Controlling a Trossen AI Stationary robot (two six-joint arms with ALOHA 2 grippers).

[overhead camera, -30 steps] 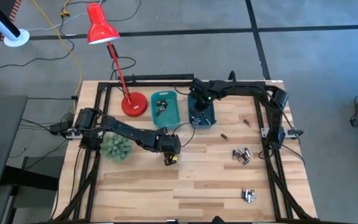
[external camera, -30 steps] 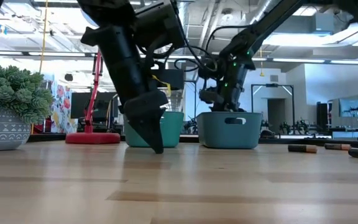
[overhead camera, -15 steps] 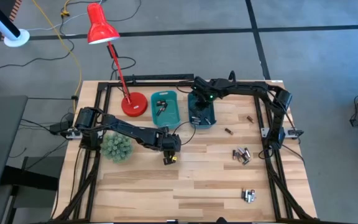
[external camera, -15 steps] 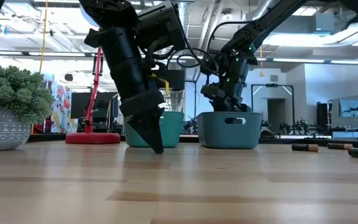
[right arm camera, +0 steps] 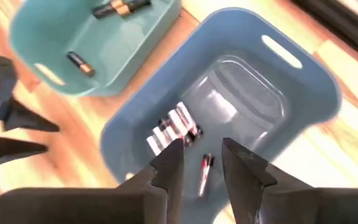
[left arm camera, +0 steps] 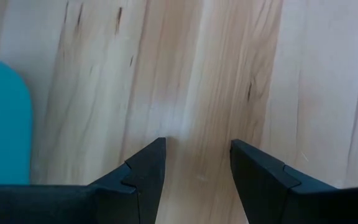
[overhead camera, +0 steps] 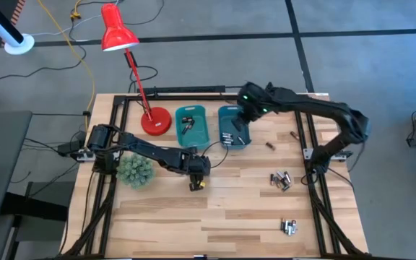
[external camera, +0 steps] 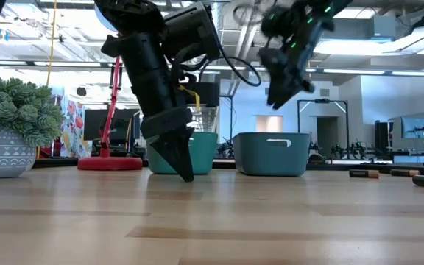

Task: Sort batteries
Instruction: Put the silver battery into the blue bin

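While the left gripper (left arm camera: pixel 196 163) is held spread and empty, tips down at the table (overhead camera: pixel 237 209), the right gripper (right arm camera: pixel 202 158) is raised, parted, over the blue bin (right arm camera: pixel 303 93) where batteries (right arm camera: pixel 174 129) lie.
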